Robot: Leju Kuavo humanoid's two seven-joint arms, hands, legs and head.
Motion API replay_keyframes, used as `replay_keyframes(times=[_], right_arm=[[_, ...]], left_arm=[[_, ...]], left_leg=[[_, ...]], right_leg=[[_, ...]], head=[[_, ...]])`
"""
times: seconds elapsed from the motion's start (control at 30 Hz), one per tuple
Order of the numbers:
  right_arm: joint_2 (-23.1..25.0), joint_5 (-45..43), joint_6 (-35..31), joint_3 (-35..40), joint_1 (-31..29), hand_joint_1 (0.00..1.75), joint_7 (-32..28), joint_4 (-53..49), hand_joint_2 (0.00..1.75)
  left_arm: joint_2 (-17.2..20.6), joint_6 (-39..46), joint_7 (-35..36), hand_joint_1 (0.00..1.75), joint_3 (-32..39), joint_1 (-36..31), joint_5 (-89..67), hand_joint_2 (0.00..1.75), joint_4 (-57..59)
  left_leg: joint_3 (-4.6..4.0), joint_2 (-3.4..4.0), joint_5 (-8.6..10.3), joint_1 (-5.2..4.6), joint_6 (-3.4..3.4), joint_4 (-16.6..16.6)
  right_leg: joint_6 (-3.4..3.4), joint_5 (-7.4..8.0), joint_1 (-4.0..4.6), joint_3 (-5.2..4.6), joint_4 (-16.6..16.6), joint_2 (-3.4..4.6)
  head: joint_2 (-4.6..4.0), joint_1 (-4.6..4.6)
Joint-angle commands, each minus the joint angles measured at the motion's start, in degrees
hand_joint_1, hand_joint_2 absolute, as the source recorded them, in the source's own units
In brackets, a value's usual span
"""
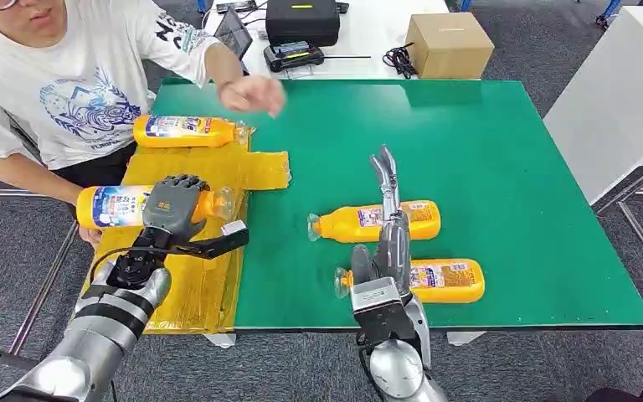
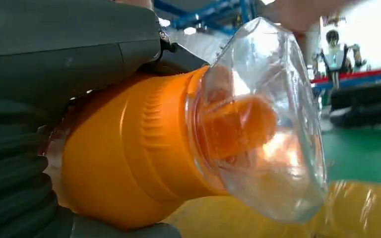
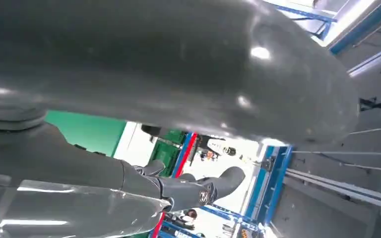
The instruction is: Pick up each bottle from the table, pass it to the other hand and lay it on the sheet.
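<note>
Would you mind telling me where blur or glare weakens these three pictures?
Head view: evenly lit and sharp, though the person's raised hand is motion-blurred. Left wrist view: the orange plastic bottle held by the left hand is soft, with bright glare on its clear cap. Right wrist view: the right hand is a blurred grey mass with highlights.

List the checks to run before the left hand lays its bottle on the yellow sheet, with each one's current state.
1. Left hand grips the held bottle: ok.
2. Clear cap on that bottle: ok.
3. Bottle over the yellow sheet: ok.
4. Bare sheet beside the laid bottle: ok.
5. Person's hand away from the drop spot: not yet, one is at the bottle's base.
6. Right hand holds nothing: ok.
</note>
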Motion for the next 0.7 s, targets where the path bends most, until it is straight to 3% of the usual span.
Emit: replay_keyframes(times=[0.03, 0.2, 0.7], right_arm=[[-1.98, -0.52, 0.52, 0.79, -1.28, 0.00, 0.12, 0.57, 0.00], [-1.88, -1.54, 1.12, 0.89, -1.48, 0.00, 0.08, 1.71, 0.00], [-1.77, -1.60, 1.08, 0.87, -1.62, 0.00, 0.05, 2.01, 0.00]], left_arm=[[0.14, -2.17, -0.73, 1.75, 3.01, -4.89, 1.88, 1.75, 12.15], [0.50, -3.73, -3.68, 1.75, 6.12, -4.33, 4.44, 1.75, 16.37], [0.43, -3.06, -3.92, 1.75, 6.16, -4.59, 4.55, 1.75, 17.31]], left_leg=[[0.10, 0.05, -0.04, 0.09, -0.08, 0.02], [0.23, 0.11, -0.06, 0.12, -0.13, -0.01], [0.10, 0.07, -0.03, 0.07, -0.08, -0.01]], right_leg=[[-0.10, -0.01, 0.10, 0.13, -0.04, 0.02], [-0.17, -0.02, 0.13, 0.26, -0.07, 0.07], [-0.10, 0.01, 0.07, 0.13, -0.05, 0.05]], head=[[0.00, 0.00], [0.00, 0.02], [0.00, 0.02]])
